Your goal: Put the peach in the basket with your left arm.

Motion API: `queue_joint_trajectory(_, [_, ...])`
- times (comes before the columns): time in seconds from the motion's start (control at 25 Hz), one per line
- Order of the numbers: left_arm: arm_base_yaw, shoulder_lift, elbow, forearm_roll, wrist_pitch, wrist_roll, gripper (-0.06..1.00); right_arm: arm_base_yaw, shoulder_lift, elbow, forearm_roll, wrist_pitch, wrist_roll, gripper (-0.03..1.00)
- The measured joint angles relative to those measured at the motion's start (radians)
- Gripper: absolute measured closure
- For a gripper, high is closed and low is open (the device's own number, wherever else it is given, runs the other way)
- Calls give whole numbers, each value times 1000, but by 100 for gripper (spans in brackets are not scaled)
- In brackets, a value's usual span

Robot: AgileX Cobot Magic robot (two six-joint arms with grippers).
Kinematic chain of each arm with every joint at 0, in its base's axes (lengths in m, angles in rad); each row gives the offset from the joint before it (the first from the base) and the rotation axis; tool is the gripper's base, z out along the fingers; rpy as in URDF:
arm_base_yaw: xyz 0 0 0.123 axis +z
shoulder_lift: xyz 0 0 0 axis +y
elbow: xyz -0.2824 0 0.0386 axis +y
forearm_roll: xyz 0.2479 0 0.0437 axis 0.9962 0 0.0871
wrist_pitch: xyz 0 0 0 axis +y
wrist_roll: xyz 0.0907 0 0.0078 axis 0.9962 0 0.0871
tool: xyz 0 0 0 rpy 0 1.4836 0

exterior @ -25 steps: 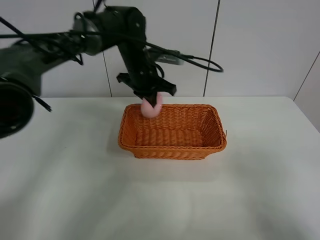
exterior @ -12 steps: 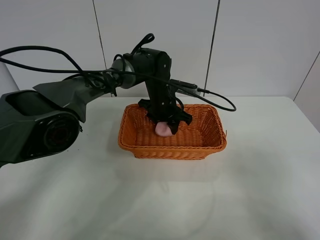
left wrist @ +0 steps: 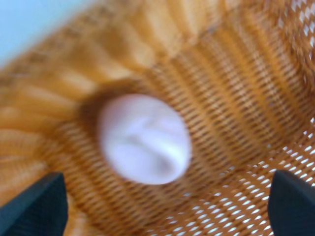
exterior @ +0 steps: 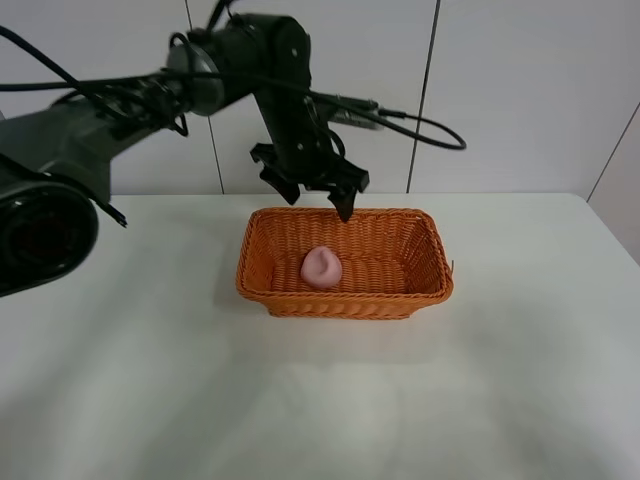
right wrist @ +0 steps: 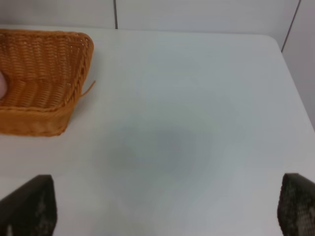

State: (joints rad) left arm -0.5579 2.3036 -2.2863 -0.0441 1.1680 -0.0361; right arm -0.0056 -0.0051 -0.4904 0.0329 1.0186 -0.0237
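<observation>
With the peach (exterior: pixel 321 267) lying on the floor of the basket (exterior: pixel 345 300), the release is seemingly being wrapped up, the left gripper (exterior: pixel 318 200) being held splayed and empty over the far rim, and only a clean retreat is being called for.

From my right gripper (right wrist: pixel 162 209), fingertips spread wide, the basket (right wrist: pixel 44 73) sits at ten o'clock on the white table (right wrist: pixel 187 123). I see a pink sliver inside it (the peach (right wrist: pixel 2 87), mostly cut off).

A matte white table (exterior: pixel 140 390) stands before a pale panelled wall (exterior: pixel 520 90) with dark seams.
</observation>
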Motion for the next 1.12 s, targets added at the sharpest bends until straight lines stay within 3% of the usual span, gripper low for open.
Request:
queue_joint_trajectory(0.24, [162,-14,3,3,0,9,10,0,0,0,0,0,0,27])
queue_joint_trajectory(0.64, [496,-8,103,20,0,64,10,0,0,0,0,0,0,27])
queue_joint_trajectory(0.92, [537,-63,168,19,0,67,10,0,0,0,0,0,0,27])
queue_joint_trajectory(1.12, [537,-223,331,10,0,53,10,0,0,0,0,0,0,27])
